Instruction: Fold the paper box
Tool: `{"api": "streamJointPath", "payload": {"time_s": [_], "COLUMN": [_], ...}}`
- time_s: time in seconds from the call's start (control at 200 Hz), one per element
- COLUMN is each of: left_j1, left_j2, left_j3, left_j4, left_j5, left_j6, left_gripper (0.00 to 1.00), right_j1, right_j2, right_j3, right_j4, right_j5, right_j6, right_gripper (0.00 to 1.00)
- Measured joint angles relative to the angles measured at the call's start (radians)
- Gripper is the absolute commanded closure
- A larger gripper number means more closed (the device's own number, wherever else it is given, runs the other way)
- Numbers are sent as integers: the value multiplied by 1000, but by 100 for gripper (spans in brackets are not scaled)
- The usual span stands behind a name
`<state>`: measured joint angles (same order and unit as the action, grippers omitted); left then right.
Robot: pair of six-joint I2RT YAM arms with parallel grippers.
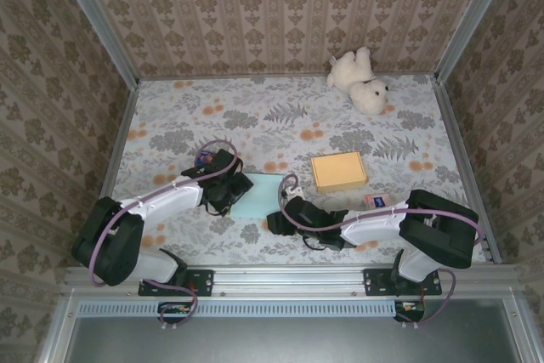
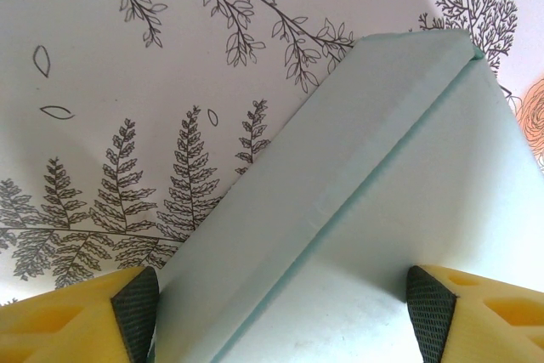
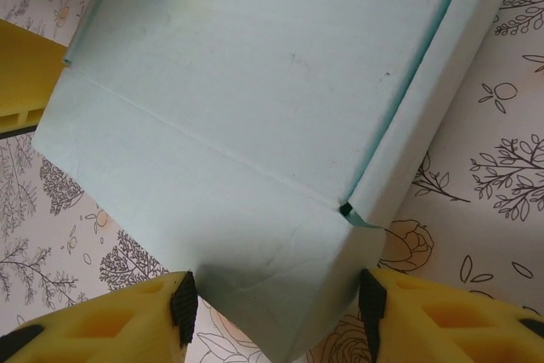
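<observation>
floral cloth (image 1: 195,116) is carrying one green box (image 1: 259,195) mid-table, lying between two grippers. left gripper (image 2: 280,316) is standing wide, straddling its raised wall. right gripper (image 3: 276,303) is sitting narrower astride a corner, pads (image 3: 184,308) close at its sides; can't tell if it's clamping. also lying around: one tan box (image 1: 338,171), one teddy (image 1: 361,81), one pink card (image 1: 375,200), print too small to read.
</observation>
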<state>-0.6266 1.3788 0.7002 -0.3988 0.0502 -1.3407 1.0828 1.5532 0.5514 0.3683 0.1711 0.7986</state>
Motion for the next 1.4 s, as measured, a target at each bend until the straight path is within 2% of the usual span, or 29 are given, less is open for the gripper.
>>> {"api": "streamJointPath", "payload": {"time_s": [0.69, 0.77, 1.4], "left_j1": [0, 0, 0], "left_j2": [-6, -6, -5], "left_j3": [-7, -7, -10], "left_j4": [7, 7, 12], "left_j5": [0, 0, 0], "left_j6": [0, 0, -3], "left_gripper": [22, 22, 23], "right_j1": [1, 1, 3], "right_j2": [3, 3, 20], "right_j3": [-4, -4, -4], "right_j4": [24, 24, 34], "right_j5": [42, 56, 83], "right_j6": [9, 5, -13], "right_gripper": [50, 53, 56]}}
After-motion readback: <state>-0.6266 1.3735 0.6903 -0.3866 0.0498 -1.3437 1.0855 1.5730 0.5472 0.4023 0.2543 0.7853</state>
